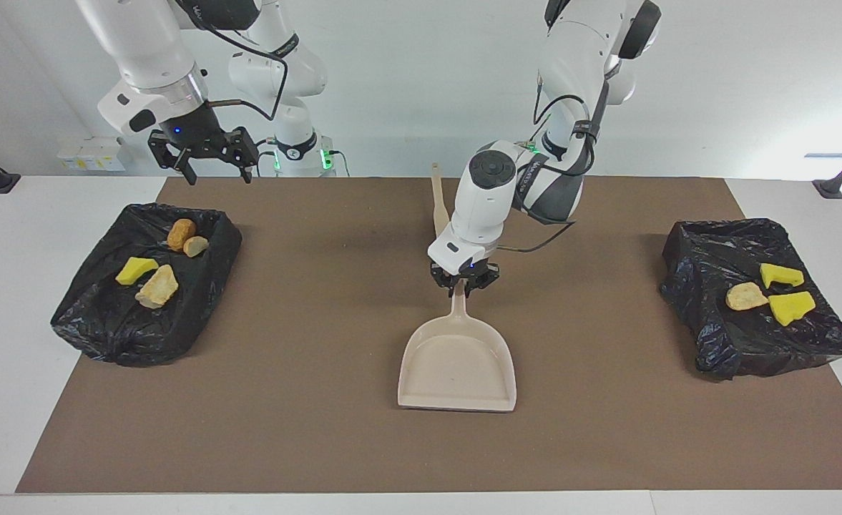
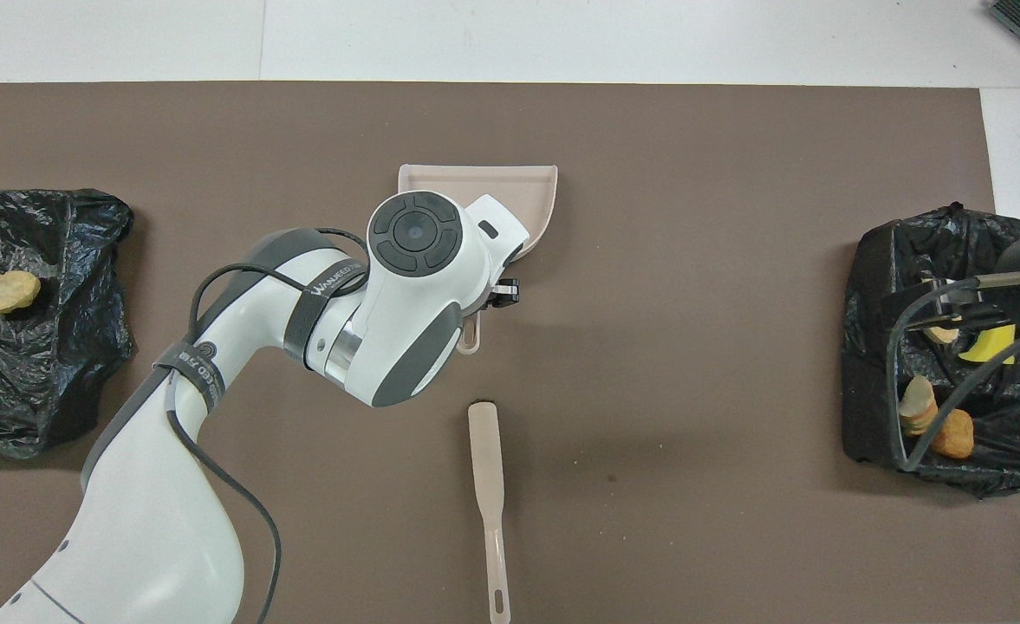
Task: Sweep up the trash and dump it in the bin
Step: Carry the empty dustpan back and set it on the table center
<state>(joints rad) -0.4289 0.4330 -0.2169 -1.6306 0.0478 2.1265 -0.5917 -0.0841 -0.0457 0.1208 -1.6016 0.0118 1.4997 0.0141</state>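
The beige dustpan (image 1: 456, 365) lies low on the brown mat (image 1: 320, 400) in the middle of the table, its mouth facing away from the robots. My left gripper (image 1: 463, 285) is shut on the dustpan's handle (image 1: 459, 307); in the overhead view the wrist hides most of the dustpan (image 2: 510, 184). The trash sits in two black-bagged bins: several lumps (image 1: 157, 286) in the bin (image 1: 106, 322) at the right arm's end, three (image 1: 791, 306) in the bin (image 1: 714, 336) at the left arm's end. My right gripper (image 1: 204, 161) hangs open by its bin.
A beige brush (image 2: 485, 451) lies on the mat nearer to the robots than the dustpan, its handle pointing toward them; in the facing view the left arm covers part of the brush (image 1: 438, 200). White table (image 1: 6, 357) borders the mat.
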